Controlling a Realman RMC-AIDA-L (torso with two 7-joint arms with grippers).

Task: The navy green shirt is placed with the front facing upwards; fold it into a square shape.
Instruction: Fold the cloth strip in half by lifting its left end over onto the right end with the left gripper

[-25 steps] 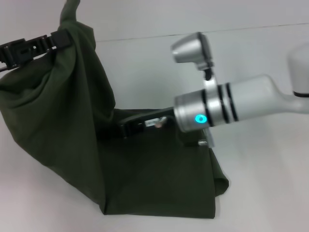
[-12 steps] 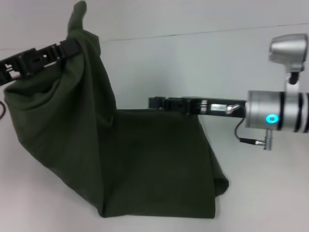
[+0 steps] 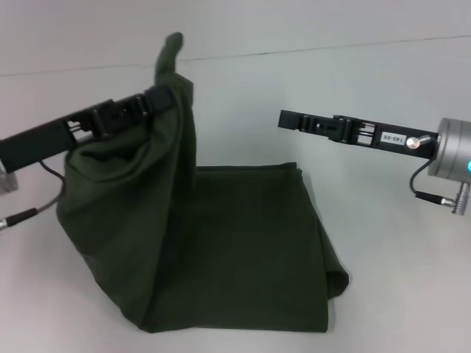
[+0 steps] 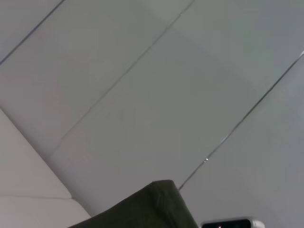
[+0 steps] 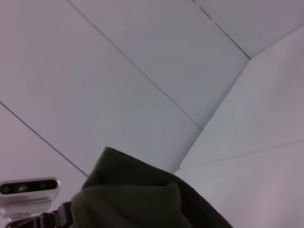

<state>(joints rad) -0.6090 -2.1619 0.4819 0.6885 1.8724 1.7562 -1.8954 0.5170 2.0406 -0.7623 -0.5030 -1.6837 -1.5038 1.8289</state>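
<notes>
- The dark olive-green cotton shirt (image 3: pixel 243 250) lies partly folded, plain side showing.
- Its left part is lifted upright in draped folds, a small tip poking above.
- Its right part rests flat on the worktop.

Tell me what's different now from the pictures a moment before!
The right gripper pulled back off the dark olive-green shirt toward the robot's right and now hangs in the air, holding nothing. The left gripper, clamped on the shirt's lifted part, carried it a little toward the right. The bottom of the shirt stayed spread on the table.
</notes>
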